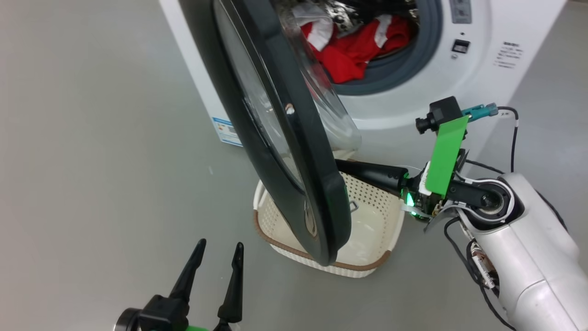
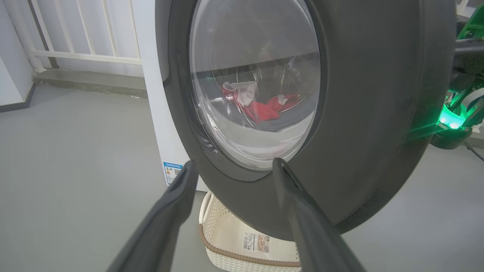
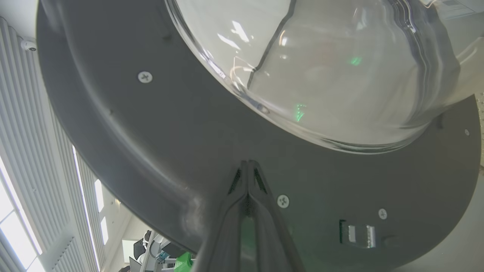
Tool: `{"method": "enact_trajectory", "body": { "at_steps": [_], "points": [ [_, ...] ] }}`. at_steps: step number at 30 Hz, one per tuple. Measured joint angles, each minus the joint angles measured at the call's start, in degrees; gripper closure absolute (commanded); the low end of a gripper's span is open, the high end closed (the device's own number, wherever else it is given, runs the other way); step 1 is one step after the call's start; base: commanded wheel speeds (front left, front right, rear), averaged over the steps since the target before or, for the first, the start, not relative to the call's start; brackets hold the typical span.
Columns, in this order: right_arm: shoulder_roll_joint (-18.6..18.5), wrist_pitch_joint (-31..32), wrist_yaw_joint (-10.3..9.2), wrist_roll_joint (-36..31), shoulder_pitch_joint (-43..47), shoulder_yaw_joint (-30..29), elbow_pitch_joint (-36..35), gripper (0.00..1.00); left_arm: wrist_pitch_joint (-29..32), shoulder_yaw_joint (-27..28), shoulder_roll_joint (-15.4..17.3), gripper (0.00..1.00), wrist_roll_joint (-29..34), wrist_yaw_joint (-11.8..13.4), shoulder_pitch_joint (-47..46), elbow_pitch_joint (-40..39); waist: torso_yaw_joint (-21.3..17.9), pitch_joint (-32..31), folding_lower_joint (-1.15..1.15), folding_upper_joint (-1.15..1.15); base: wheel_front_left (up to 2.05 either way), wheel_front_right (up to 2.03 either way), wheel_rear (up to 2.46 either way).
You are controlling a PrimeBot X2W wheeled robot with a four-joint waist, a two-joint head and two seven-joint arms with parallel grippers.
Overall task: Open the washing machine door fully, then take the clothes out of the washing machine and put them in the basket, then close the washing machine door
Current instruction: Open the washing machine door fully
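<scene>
Head view, centre: the washing machine door [image 1: 317, 184] stands partly open above the basket [image 1: 358, 266]. The clothes [image 1: 353, 50] lie inside the washing machine [image 1: 413, 105], upper centre. The left end effector [image 1: 219, 243], lower left, has its fingers apart and empty. The right end effector [image 3: 247, 164] is pressed together at the door's inner face.

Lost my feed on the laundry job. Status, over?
Left hand open, empty, outside the door. Right hand shut, tips against door's inner face. Door part open, overhanging the basket. Clothes inside the washing machine.
</scene>
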Motion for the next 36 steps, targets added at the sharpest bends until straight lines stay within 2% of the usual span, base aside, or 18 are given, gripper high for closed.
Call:
{"method": "enact_trajectory", "body": {
  "at_steps": [18, 31, 36],
  "points": [
    [3.0, -0.7, 0.00, -0.5, 2.2, 3.4, -0.9, 1.00, 0.0, 2.4, 0.0, 0.00, 0.5, 0.1, 2.3, -0.2, 8.0, -2.8, 0.00, 0.00, 0.00, 0.00, 0.00],
    [3.3, -3.5, 0.00, 2.3, 2.2, 9.0, -1.5, 1.00, 0.0, 3.8, 0.0, 0.00, 0.6, 0.6, 3.5, -1.0, 8.6, -3.6, 0.00, 0.00, 0.00, 0.00, 0.00],
    [3.4, -5.3, 0.00, 2.2, 2.2, 9.3, -1.2, 1.00, 0.0, 3.9, 0.0, 0.00, 1.1, 0.6, 3.6, -1.0, 8.4, -4.2, 0.00, 0.00, 0.00, 0.00, 0.00]
  ]
}}
